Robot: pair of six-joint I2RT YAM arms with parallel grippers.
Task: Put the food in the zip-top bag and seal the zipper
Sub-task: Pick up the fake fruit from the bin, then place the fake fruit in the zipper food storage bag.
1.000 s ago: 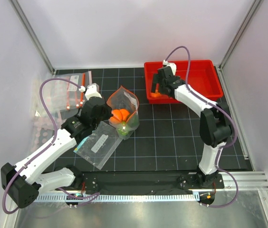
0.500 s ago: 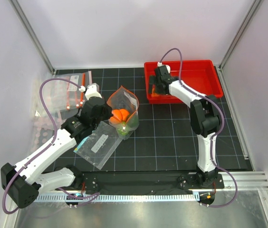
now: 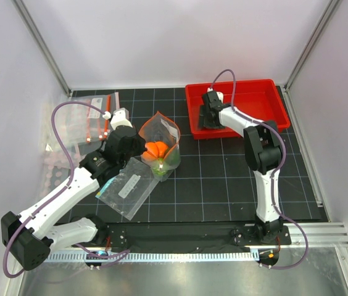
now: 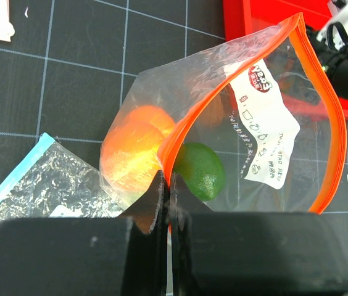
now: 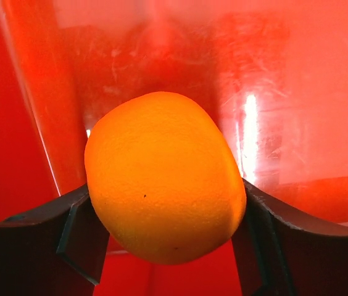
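The zip-top bag (image 3: 160, 132) stands open on the mat, its red-orange zipper (image 4: 331, 123) forming a wide loop. Inside it lie orange fruits (image 4: 134, 148) and a smooth dark green fruit (image 4: 202, 169). My left gripper (image 4: 166, 185) is shut on the near rim of the bag, pinching the zipper strip. In the red tray (image 3: 266, 102), my right gripper (image 3: 208, 120) reaches down at the tray's left end. Its two fingers press both sides of an orange fruit (image 5: 165, 176), which fills the right wrist view against the tray wall (image 5: 322, 92).
A flat clear pouch with a teal-blue edge (image 3: 124, 188) lies on the mat just in front of the left gripper. More flat bags (image 3: 87, 123) are stacked at the far left. Grey walls enclose the mat on three sides.
The right arm has swung its gripper lower into the tray's left end and its fingers have come in around the orange fruit. The left arm and bag have not moved.
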